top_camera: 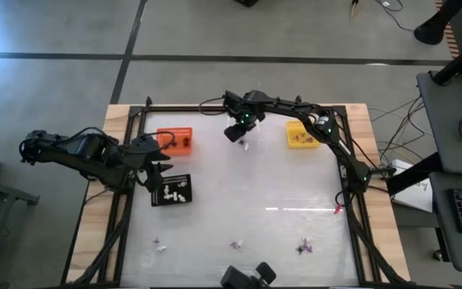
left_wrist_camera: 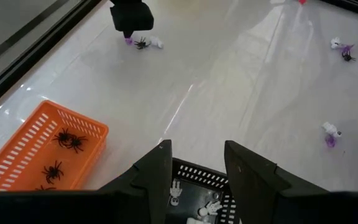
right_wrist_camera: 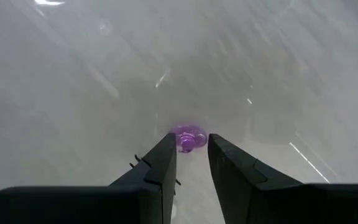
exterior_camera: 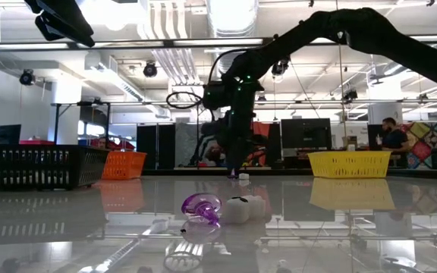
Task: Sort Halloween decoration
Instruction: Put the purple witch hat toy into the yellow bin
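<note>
right gripper (right_wrist_camera: 191, 146) seems part open around purple trinket (right_wrist_camera: 188, 138); left gripper (left_wrist_camera: 197, 163) spread over black tray (left_wrist_camera: 199, 186).

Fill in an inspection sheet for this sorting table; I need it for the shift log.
Surface: glossy white table, wooden border.
Job's things: purple trinket between the right gripper's fingertips; black spider and white piece lying close by; loose trinkets near the front edge; spiders in the orange tray; white pieces in the black tray; yellow tray at the back.
Clutter: nothing seen.
Grippers: right gripper down at the purple trinket; left gripper open above the black tray.
Cables: wires right of the table.
Surroundings: workshop, person at the back.
</note>
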